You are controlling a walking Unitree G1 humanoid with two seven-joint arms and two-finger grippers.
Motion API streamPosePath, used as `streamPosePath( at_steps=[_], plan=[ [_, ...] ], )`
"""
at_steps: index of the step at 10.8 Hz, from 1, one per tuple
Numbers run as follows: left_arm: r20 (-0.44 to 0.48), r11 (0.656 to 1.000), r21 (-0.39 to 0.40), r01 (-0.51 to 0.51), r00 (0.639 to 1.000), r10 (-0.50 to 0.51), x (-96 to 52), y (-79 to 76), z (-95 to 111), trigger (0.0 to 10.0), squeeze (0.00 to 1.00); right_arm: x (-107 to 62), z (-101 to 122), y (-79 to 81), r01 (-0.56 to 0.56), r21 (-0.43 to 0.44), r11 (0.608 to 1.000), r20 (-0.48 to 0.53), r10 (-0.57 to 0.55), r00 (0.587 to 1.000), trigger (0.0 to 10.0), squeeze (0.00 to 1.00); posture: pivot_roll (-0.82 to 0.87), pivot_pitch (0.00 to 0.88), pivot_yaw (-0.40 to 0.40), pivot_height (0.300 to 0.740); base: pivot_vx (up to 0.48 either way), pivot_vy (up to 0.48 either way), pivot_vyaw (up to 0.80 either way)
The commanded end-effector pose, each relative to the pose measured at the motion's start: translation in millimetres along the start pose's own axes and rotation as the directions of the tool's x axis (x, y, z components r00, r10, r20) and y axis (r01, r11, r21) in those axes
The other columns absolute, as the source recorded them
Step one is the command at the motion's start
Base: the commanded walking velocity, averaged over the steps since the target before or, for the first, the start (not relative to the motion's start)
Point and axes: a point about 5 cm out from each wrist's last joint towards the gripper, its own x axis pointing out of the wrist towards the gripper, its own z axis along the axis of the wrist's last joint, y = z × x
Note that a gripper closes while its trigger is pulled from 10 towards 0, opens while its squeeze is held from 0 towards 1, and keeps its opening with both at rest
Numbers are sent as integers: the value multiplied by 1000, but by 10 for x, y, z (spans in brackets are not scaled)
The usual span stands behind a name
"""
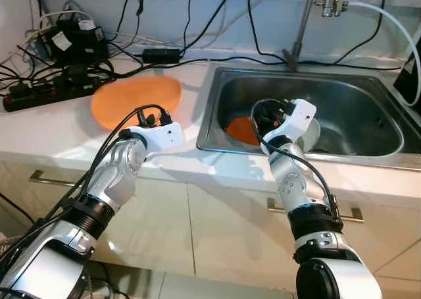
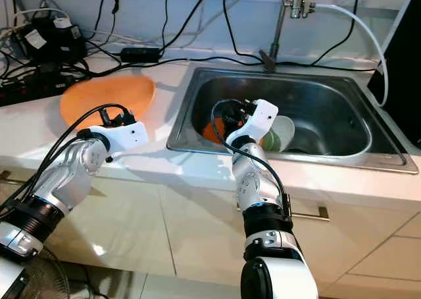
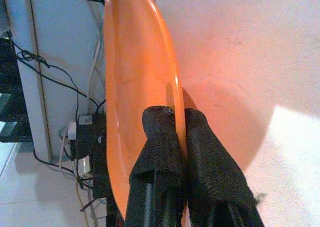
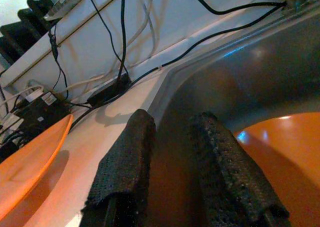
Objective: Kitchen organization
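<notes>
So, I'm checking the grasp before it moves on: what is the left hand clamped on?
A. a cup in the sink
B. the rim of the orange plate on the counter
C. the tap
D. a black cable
B: the left hand pinches the orange plate rim between its fingers.

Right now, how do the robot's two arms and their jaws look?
Both arms are silver metal with black ring joints and white wrist housings. Loose black cables loop along each arm. The left gripper and right gripper each have two long black fingers covered in rough, textured padding.
</notes>
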Motion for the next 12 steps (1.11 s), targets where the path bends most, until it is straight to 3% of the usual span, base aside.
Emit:
streamPosePath(
  at_steps=[1,3,4,5,6,9,10,11,12],
  plan=[
    [-78,991,17,134,988,-133,-6,-386,-179,0,0,13,26,19,-2,7,1000,3,2,1000,10000,0,225,0,-20,740,0,0,0],
    [-60,995,49,83,995,-80,-5,-333,-158,0,0,15,29,18,0,9,1000,4,0,1000,10000,0,223,0,-20,740,0,0,0],
    [2,996,89,-24,1000,24,4,-203,-63,431,0,18,32,26,-2,13,1000,5,2,1000,10000,0,223,0,-19,740,0,0,0],
    [58,988,96,-125,991,120,0,-89,43,10000,0,29,58,45,-9,18,1000,14,9,1000,10000,0,222,0,-19,740,0,0,0],
    [114,978,72,-197,976,188,-18,-7,176,10000,0,58,116,64,-18,22,1000,27,17,999,10000,0,221,0,-20,740,0,0,0],
    [257,964,-10,-266,931,260,-92,-36,493,10000,0,143,290,149,-58,46,997,63,55,997,10000,0,221,0,-24,740,0,0,0],
    [273,962,-15,-272,925,266,-103,-43,533,10000,0,156,319,172,-71,48,996,68,67,995,10000,863,221,0,-24,740,0,0,0],
    [293,962,-20,-273,918,267,-117,-60,587,10000,0,181,390,206,-90,83,992,88,83,993,10000,1000,223,0,-25,740,0,0,0],
    [322,961,-27,-276,908,269,-134,-72,654,10000,0,210,443,257,-116,134,984,87,104,991,10000,1000,220,0,-25,740,0,0,0]
  ],
)
